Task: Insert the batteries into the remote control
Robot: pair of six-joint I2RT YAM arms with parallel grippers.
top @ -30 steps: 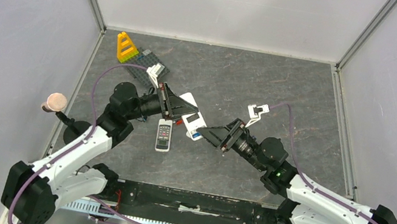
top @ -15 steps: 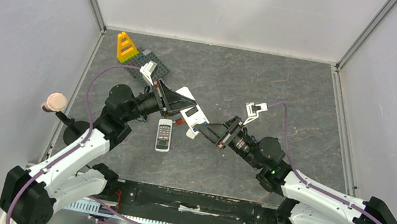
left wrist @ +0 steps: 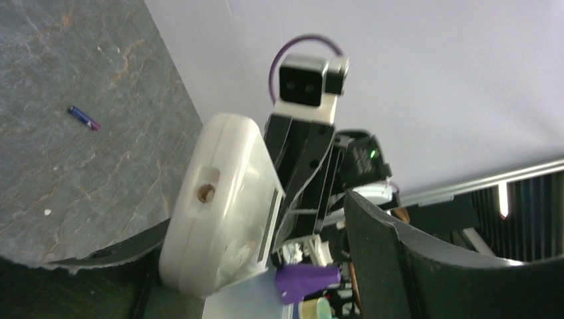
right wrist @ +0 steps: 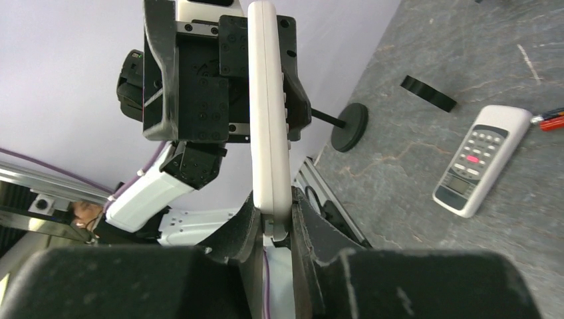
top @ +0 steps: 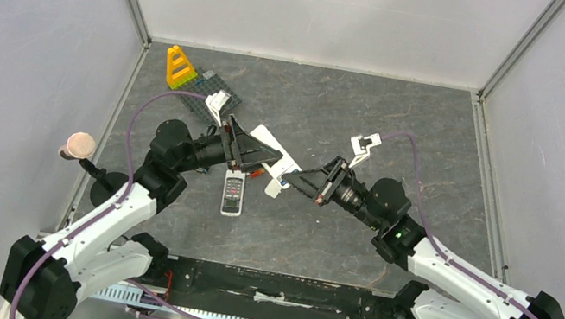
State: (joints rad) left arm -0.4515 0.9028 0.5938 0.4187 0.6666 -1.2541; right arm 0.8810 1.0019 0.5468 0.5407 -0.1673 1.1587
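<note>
A white remote control (top: 272, 158) hangs in the air between both arms. My right gripper (right wrist: 274, 229) is shut on its near end, seen edge-on (right wrist: 269, 113) in the right wrist view. My left gripper (top: 256, 152) stands open around the other end, and the remote (left wrist: 219, 206) lies close to the lower finger (left wrist: 100, 256), while the other finger (left wrist: 412, 266) stands well off it. One blue-purple battery (left wrist: 84, 118) lies on the table. A red-orange battery (right wrist: 552, 119) lies beside a second remote.
A second white remote (top: 232, 195), buttons up, lies on the table under the left gripper. A black cover strip (right wrist: 429, 93) lies beyond it. A yellow toy (top: 180, 67) and a grey studded plate (top: 206, 86) sit at the back left. A pink knob on a stand (top: 77, 145) is at the left edge.
My left gripper has gone from shut on the remote to open. My right gripper has shut on the remote's other end.
</note>
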